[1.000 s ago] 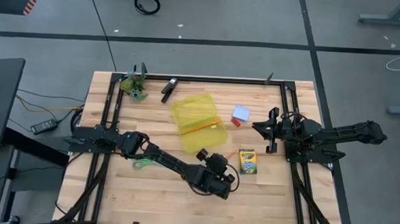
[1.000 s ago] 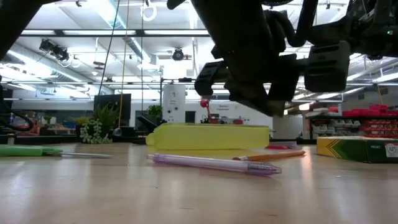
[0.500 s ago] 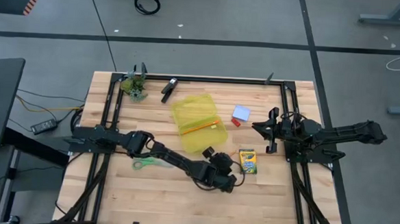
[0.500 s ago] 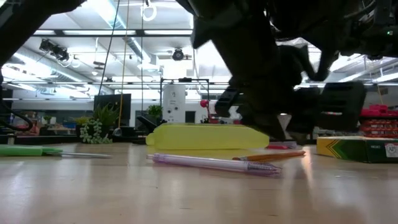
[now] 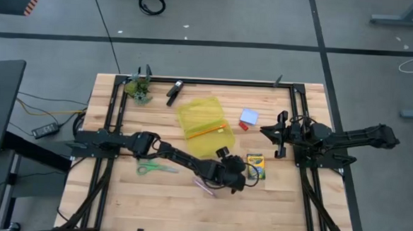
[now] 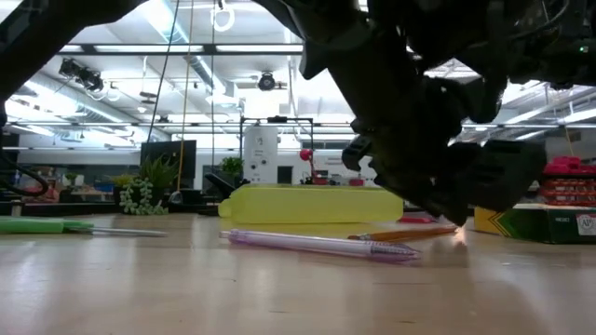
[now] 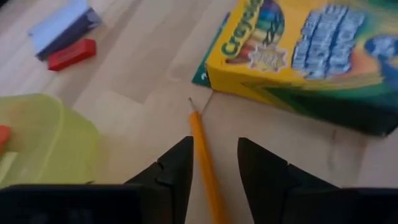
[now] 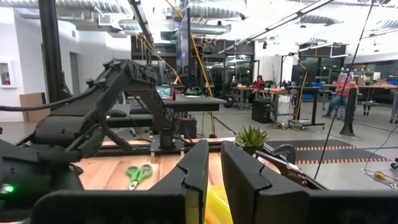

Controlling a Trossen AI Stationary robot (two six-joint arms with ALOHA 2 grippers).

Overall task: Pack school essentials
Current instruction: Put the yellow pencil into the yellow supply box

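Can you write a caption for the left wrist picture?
Left tool open, straddling an orange pencil beside the crayon box.

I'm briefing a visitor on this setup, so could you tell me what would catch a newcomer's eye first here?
Probably the left gripper, stretched to mid-table with its open fingers on either side of an orange pencil lying beside the crayon box. Next, the yellow translucent case behind it, a second orange pencil on it. The right arm waits at the table's right.
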